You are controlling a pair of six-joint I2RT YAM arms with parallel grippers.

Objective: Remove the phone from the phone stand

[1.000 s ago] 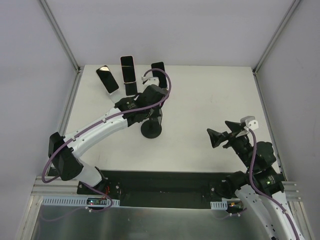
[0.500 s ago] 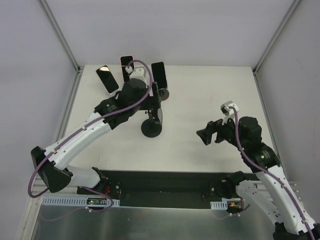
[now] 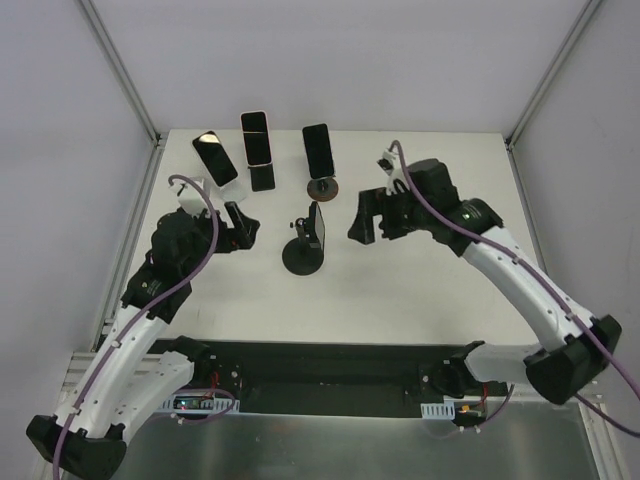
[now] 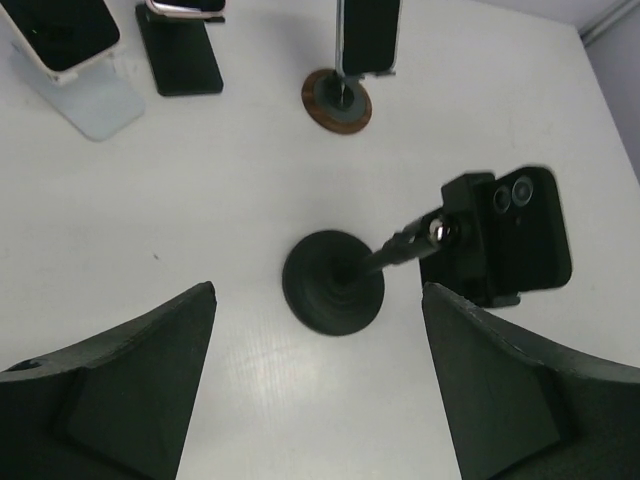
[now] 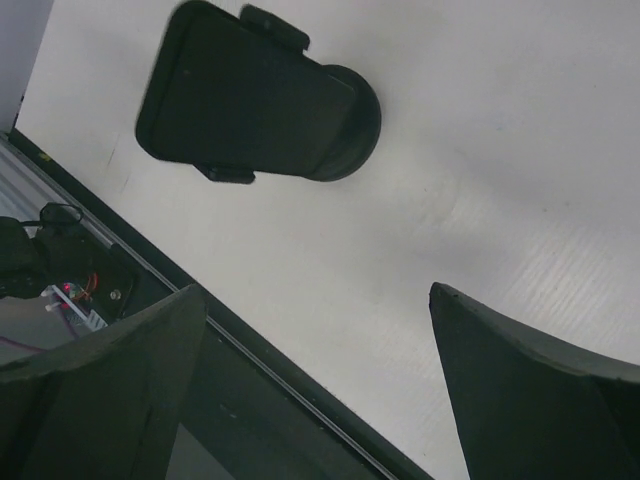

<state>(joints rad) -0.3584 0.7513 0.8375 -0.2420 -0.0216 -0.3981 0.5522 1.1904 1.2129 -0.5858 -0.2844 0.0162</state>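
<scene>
At the left gripper (image 3: 236, 224): jaws wide apart, closed on nothing, hanging over the table (image 3: 420, 290) left of the phone stand (image 3: 302, 258) and apart from it. From the left wrist, only two dark fingertips (image 4: 110, 390) at the bottom corners, cut off by the frame's edge. Between them, the stand's round black base, its thin stem, and the cradle gripping the phone (image 4: 528, 232) back-side on: camera lenses visible, screen hidden.

At the right gripper (image 3: 366, 222): likewise spread wide and empty, poised just right of the phone, not touching. From the right wrist, fingertips again clipped at the lower corners. Beyond them, the phone as a dark flat slab with no readable detail, clamped by the cradle's tabs, base mostly hidden behind it.

From above, phone nearly edge-on, upright in the stand near the table's middle.

Farther back, three other phones (image 3: 256, 138), on a white stand (image 4: 85, 95), a black stand (image 4: 180, 65) and a brown round base (image 4: 337, 98). Tops cut off in the left wrist view.
</scene>
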